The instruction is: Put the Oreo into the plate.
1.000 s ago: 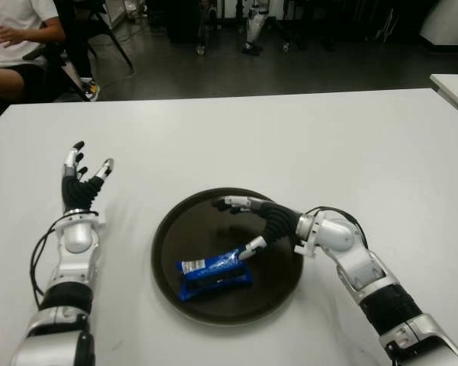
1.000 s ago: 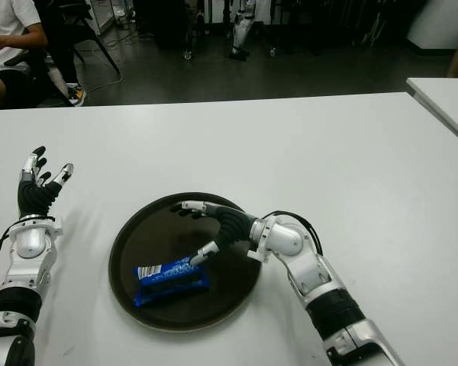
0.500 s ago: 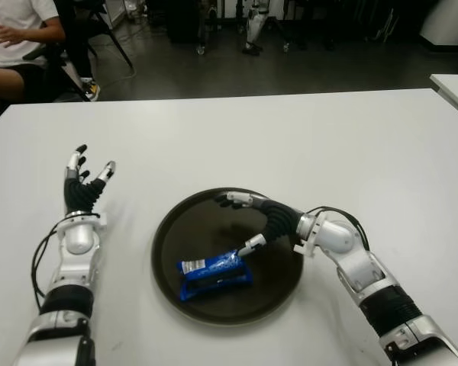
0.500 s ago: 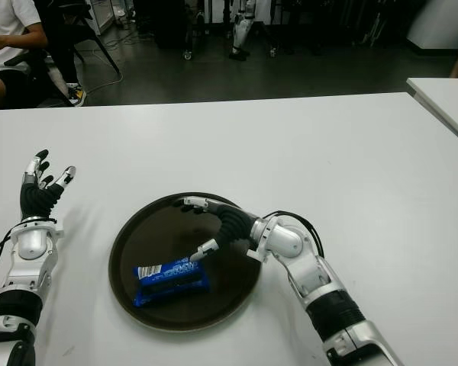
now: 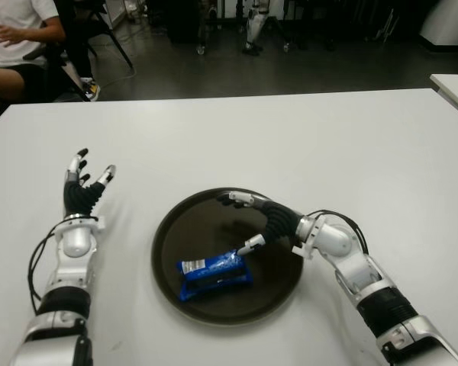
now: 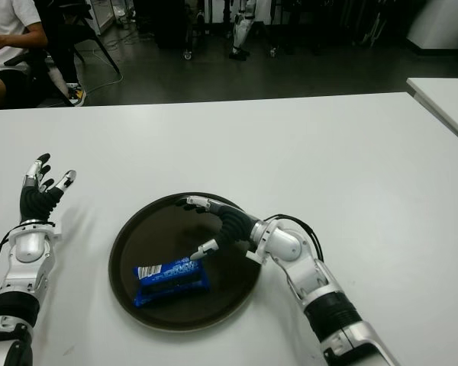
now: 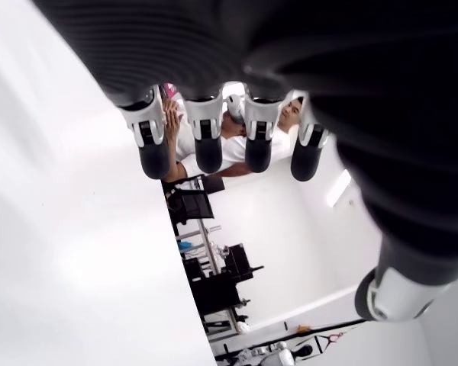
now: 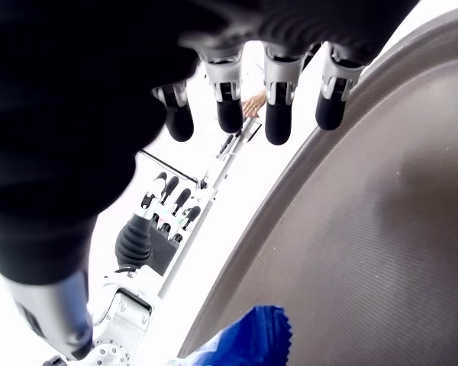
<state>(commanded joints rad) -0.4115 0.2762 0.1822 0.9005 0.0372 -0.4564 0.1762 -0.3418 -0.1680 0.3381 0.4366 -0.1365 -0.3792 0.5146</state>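
The blue Oreo pack (image 5: 214, 274) lies flat inside the dark round plate (image 5: 206, 221), toward its near side. My right hand (image 5: 252, 219) hovers over the plate's right half, fingers spread and holding nothing; its thumb tip is just beside the pack's right end. In the right wrist view the pack's blue corner (image 8: 248, 339) shows loose on the plate (image 8: 382, 252), below the open fingers (image 8: 278, 114). My left hand (image 5: 84, 183) shows at the left of the plate above the white table (image 5: 290, 137), fingers spread.
A seated person (image 5: 15, 38) is at the far left behind the table. A second white table (image 5: 454, 85) shows at the far right. Chairs and equipment stand on the dark floor beyond.
My right hand has stayed about where it was, its thumb still just beside the pack. The pack stays in the plate. My left hand has shifted slightly nearer.
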